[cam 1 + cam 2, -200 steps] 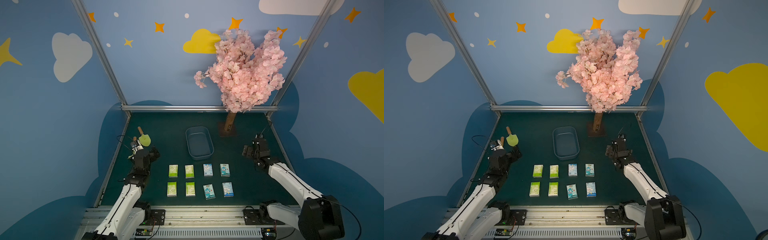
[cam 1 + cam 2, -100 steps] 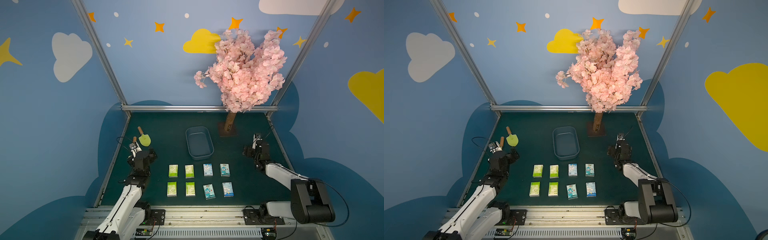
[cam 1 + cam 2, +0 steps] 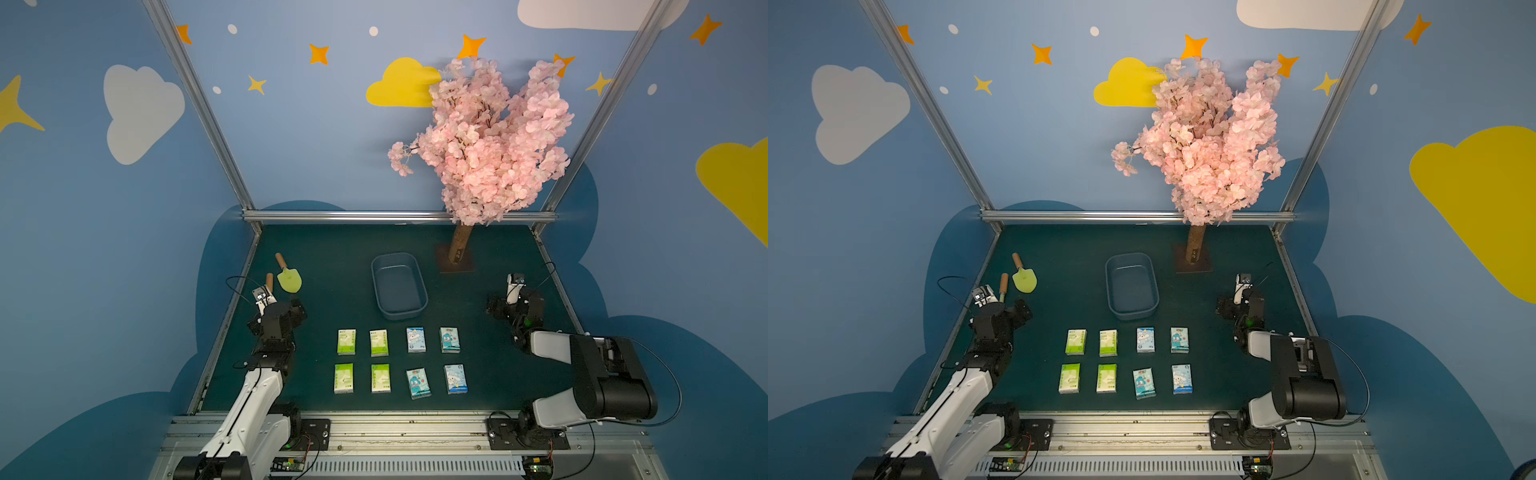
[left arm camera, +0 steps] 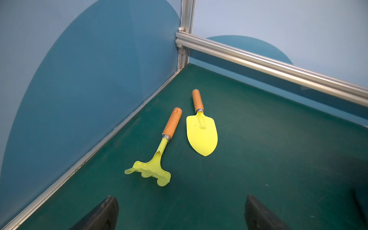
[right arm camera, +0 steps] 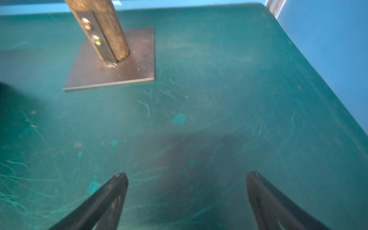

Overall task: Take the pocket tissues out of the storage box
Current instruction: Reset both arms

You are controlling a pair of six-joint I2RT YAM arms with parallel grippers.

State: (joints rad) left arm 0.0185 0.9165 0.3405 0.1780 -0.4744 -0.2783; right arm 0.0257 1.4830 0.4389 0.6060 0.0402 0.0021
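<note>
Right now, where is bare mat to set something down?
Free: the mat between trowel and tub; the strip from tub to rear rail; the stretch between packets and right arm. Crowded: the eight packets in front of the tub.

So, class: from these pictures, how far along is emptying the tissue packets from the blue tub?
Done: the shallow slate-blue plastic tub is empty; four lime-green-and-white tissue packets and four light-blue-and-white cartoon packets lie in two rows on the dark green mat. In hand: nothing; the left gripper and right gripper are open and empty. Left: nothing visible.
</note>
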